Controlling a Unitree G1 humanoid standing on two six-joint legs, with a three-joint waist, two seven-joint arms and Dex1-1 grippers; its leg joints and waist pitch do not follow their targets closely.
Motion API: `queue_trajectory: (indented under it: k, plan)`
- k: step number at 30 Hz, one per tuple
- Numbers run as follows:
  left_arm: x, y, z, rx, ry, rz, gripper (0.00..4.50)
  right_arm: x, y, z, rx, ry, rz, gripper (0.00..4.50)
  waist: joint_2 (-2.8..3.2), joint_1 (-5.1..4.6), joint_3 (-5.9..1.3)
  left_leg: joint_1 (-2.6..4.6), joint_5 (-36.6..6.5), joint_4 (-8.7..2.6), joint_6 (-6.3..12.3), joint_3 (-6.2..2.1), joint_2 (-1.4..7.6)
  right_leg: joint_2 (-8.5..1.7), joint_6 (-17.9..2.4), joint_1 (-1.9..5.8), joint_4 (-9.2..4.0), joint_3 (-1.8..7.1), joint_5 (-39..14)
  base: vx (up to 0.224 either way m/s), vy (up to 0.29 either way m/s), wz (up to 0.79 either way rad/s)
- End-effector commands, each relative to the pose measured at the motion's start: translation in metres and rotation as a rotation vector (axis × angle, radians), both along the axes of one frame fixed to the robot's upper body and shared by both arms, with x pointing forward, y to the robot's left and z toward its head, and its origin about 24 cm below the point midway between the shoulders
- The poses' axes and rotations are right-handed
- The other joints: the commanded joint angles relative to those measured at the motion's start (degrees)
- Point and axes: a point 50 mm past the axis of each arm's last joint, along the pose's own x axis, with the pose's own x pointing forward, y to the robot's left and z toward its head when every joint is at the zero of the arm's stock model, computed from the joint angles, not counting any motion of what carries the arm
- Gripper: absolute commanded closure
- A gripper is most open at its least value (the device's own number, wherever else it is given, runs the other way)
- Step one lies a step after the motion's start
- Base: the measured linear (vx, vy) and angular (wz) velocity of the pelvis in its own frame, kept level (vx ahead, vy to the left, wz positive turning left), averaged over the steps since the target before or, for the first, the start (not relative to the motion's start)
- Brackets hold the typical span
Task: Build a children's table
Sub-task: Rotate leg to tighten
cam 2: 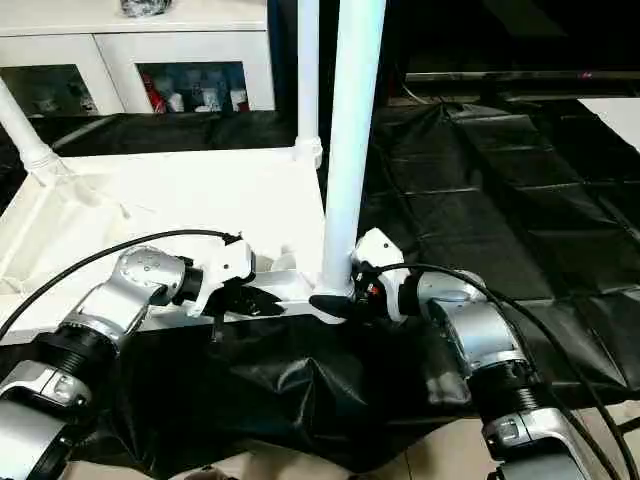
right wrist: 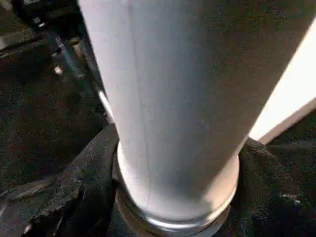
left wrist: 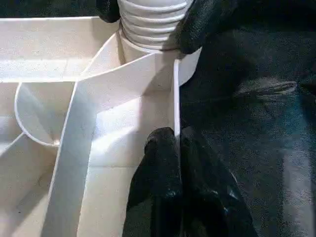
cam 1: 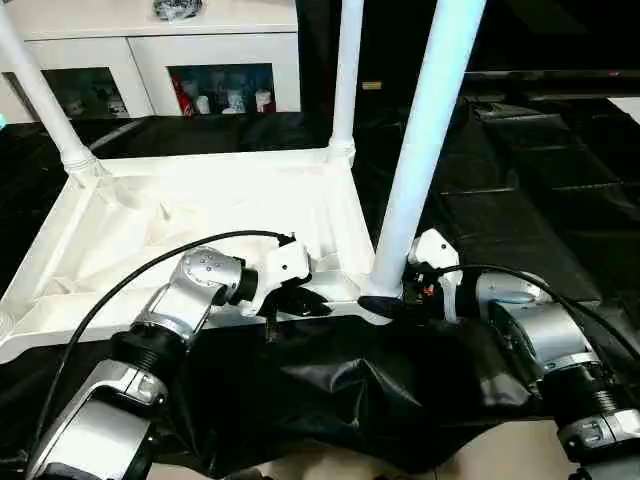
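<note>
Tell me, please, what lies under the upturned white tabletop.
A black sheet lies under the tabletop, spreading past its near rim and right side. What is beneath the sheet cannot be seen, apart from a strip of pale floor at the near edge.

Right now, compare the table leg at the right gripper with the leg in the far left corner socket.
The near leg stands almost upright with a slight lean, and the right gripper has its black fingers around its base. The far left leg leans much more and no gripper is at it. The near leg looks thicker, being closer to the camera. Both are white tubes rising from corner sockets of the upturned tabletop.
</note>
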Motion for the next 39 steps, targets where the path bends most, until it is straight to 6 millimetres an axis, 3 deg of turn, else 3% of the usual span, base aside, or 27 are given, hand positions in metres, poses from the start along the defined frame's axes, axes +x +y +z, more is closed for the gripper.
queue_trajectory:
  k: [1,4,8,11,15,16,18,22,24,25,27,30,31,32,37,39]
  plan:
    - [0.009,-0.005,0.002,-0.022,-0.025,0.099,4.5,0.002,0.009,-0.011,0.017,0.018,-0.081,1.75,-1.04,-0.24,-3.96,0.11,-4.95,-3.62,4.44,-0.1,1.5,-3.7,-9.66,3.94,-3.95,3.53,-12.84,0.0,0.0,0.0]
    - [0.019,-0.012,0.004,-0.041,-0.045,0.228,4.5,0.01,0.023,-0.021,0.043,0.032,-0.237,1.75,-0.92,-0.96,-3.41,0.6,-9.12,-4.08,1.88,-0.18,1.14,-3.62,-6.93,3.57,-5.29,3.27,-22.32,0.0,0.0,0.0]
    - [0.029,-0.023,0.004,-0.036,-0.073,0.369,4.5,0.024,0.043,-0.026,0.074,0.05,-0.419,1.75,-0.77,-2.01,-3.42,0.93,-11.39,-4.2,1.13,-0.43,1.08,-3.71,-6.04,3.47,-5.69,3.22,-25.3,0.0,0.0,0.0]
    - [0.033,-0.036,0.005,-0.049,-0.079,0.436,4.5,0.031,0.061,-0.025,0.097,0.041,-0.492,1.75,-0.77,-2.27,-3.65,0.91,-10.57,-4.08,1.02,-0.39,1.1,-3.85,-6.7,3.52,-5.5,3.39,-23.53,0.0,0.0,0.0]
    - [0.031,-0.051,0.007,-0.085,-0.082,0.404,4.5,0.033,0.083,-0.019,0.173,0.045,-0.463,1.75,-0.86,-2.27,-3.96,0.4,-7.11,-4.03,3.14,-0.31,1.12,-3.65,-9.34,4.0,-4.54,3.56,-15.08,0.0,0.0,0.0]
    - [0.03,-0.052,0.007,-0.088,-0.087,0.394,4.5,0.033,0.085,-0.018,0.185,0.051,-0.453,1.2,-0.93,-2.21,-3.94,0.39,-6.38,-3.96,3.87,-0.22,1.06,-3.62,-9.75,4.08,-4.47,3.59,-13.92,0.0,0.0,0.0]
    - [0.028,-0.053,0.007,-0.095,-0.089,0.362,4.5,0.032,0.088,-0.016,0.213,0.06,-0.416,1.06,-0.9,-2.14,-3.92,0.4,-6.16,-3.99,4.47,-0.19,1.1,-3.67,-10.15,4.16,-4.41,3.59,-13.54,0.0,0.0,0.0]
    - [0.024,-0.05,0.005,-0.089,-0.084,0.311,4.5,0.033,0.084,-0.015,0.189,0.027,-0.378,0.6,-0.86,-2.4,-3.78,0.46,-8.39,-4.13,4.1,-0.27,1.14,-3.7,-9.57,4.1,-4.77,3.53,-16.6,0.0,0.0,0.0]
    - [0.019,-0.045,0.004,-0.086,-0.085,0.243,4.5,0.032,0.075,-0.013,0.159,-0.011,-0.324,0.6,-0.91,-2.54,-3.83,0.28,-8.26,-4.13,4.18,-0.33,1.18,-3.72,-9.81,4.23,-4.6,3.55,-15.77,0.0,0.0,0.0]
    - [0.015,-0.041,0.004,-0.087,-0.085,0.187,4.5,0.031,0.068,-0.011,0.153,-0.031,-0.286,0.6,-0.51,-2.55,-3.87,0.26,-8.12,-4.09,4.22,-0.39,1.2,-3.78,-10.06,4.28,-4.47,3.56,-15.12,0.0,0.0,0.0]
    - [0.011,-0.037,0.003,-0.084,-0.073,0.143,4.5,0.028,0.059,-0.009,0.146,-0.048,-0.222,0.6,-0.67,-2.72,-3.92,0.29,-7.78,-4.04,5.0,-0.34,1.33,-3.69,-10.7,4.31,-4.33,3.65,-13.26,0.0,0.0,0.0]
    - [0.006,-0.031,0.002,-0.078,-0.063,0.075,4.5,0.02,0.047,-0.007,0.136,-0.058,-0.114,0.6,-0.73,-2.48,-3.84,0.38,-7.6,-4.07,5.49,-0.26,1.41,-3.62,-11.3,4.3,-4.26,3.66,-12.55,0.0,0.0,0.0]
    - [0.003,-0.028,0.002,-0.07,-0.056,0.042,4.5,0.016,0.04,-0.006,0.123,-0.066,-0.058,0.6,-0.36,-2.09,-3.88,0.45,-7.81,-3.98,5.73,-0.23,1.5,-3.64,-11.2,4.35,-4.19,3.68,-12.43,0.0,0.0,0.0]
    - [0.001,-0.026,0.002,-0.068,-0.047,0.021,4.5,0.012,0.035,-0.005,0.12,-0.058,-0.018,0.6,-0.53,-2.02,-3.82,0.42,-8.01,-4.03,5.9,-0.12,1.61,-3.52,-11.22,4.2,-4.23,3.69,-12.35,0.0,0.0,0.0]
    - [-0.004,-0.02,0.001,-0.059,-0.018,-0.036,4.5,0.002,0.023,-0.002,0.098,-0.048,0.085,0.6,-0.6,-1.19,-3.6,0.75,-10.08,-4.2,4.66,-0.09,1.66,-3.66,-9.82,3.96,-4.85,3.71,-17.32,0.0,0.0,0.0]
    - [-0.006,-0.018,0.002,-0.055,-0.007,-0.069,4.5,-0.003,0.015,0.0,0.08,-0.042,0.134,0.6,-0.62,-1.02,-3.65,0.78,-9.67,-4.23,4.6,-0.12,1.69,-3.54,-9.8,3.94,-4.7,3.79,-16.53,0.0,0.0,0.0]
